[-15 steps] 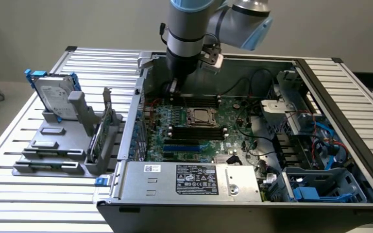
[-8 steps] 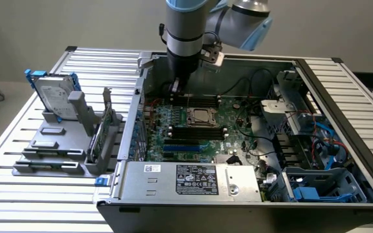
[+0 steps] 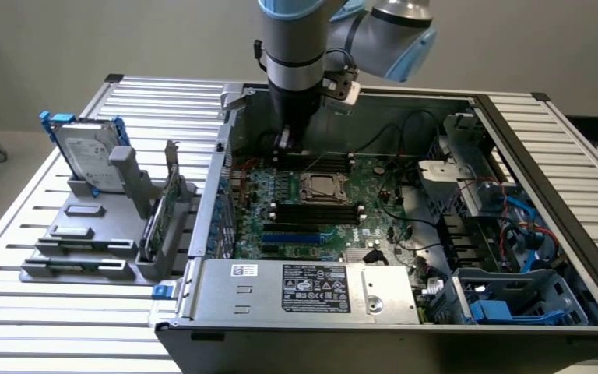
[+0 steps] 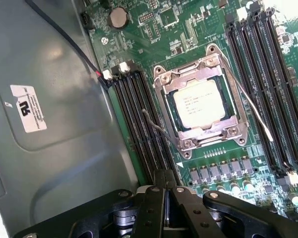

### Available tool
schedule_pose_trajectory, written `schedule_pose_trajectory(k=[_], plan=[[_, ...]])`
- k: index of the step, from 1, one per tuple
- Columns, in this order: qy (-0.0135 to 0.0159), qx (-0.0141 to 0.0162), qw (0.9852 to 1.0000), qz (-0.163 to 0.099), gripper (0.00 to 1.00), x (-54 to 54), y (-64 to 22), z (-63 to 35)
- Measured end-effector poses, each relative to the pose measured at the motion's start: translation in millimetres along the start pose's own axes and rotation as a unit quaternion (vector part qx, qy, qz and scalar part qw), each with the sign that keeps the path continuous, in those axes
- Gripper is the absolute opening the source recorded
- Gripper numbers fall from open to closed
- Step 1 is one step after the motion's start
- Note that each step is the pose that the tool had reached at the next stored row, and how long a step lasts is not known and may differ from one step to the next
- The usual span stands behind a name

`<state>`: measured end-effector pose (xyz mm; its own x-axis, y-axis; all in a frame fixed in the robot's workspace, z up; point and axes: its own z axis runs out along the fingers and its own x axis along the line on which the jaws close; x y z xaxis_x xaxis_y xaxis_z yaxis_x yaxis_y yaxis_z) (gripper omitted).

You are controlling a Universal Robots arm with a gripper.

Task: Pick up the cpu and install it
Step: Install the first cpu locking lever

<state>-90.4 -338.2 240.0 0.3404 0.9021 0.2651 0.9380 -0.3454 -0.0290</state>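
The cpu (image 4: 201,102) is already sitting in its socket (image 4: 202,105) on the motherboard, flat and face up, squared to the metal frame around it. It's a small square chip with a pale silver-grey top and some faint printed text on it. The frame overlaps its edges, so just the middle of the lid shows. In the exterior view the cpu (image 3: 323,185) is roughly mid-board inside the open case, between two banks of black memory slots, one on the far side and one on the near side. Nothing is touching its top.
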Motion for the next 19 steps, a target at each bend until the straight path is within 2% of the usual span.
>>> schedule_pose_trajectory(k=[4, 9, 19], plan=[[0.0016, -0.0069, 0.9999, 0.009, 0.11, -0.9, 0.1, 3.0], [0.0022, -0.0108, 0.9997, 0.023, 0.11, -2.5, 1.2, 12.1], [0.0029, -0.0222, 0.9978, 0.063, 0.11, -5.5, 3.5, 25.5]])
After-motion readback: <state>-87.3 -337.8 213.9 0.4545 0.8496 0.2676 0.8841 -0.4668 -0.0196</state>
